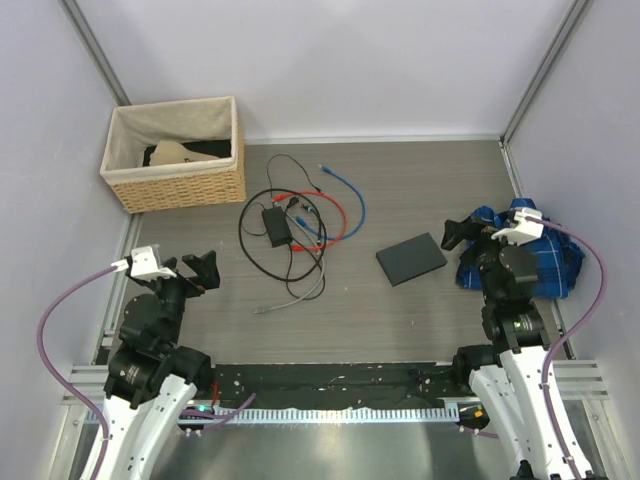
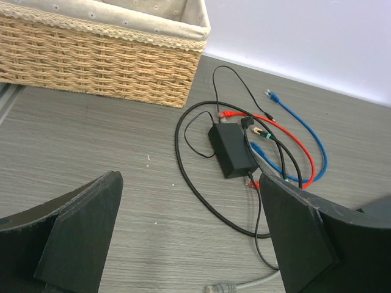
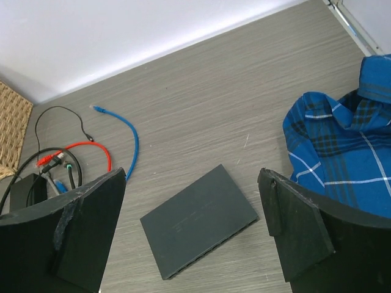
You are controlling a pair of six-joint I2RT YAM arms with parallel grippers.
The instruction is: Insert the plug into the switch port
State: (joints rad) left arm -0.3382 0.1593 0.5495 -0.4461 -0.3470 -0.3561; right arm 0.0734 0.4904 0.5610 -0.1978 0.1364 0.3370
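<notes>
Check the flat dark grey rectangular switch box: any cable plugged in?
Unplugged. The flat dark grey switch box lies alone; no cable touches it. The red cable and blue cable lie crossed, beside the black power brick.

Left arm [image 1: 150, 335] and right arm [image 1: 512, 300]: black joint housings, white lower links. Purple cable [image 1: 48, 315] loops from each white wrist mount [image 1: 145, 263]. Jaws: matte black.

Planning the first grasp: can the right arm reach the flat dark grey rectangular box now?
Probably yes: the flat dark grey rectangular box lies uncovered just ahead of the open right end effector.
</notes>
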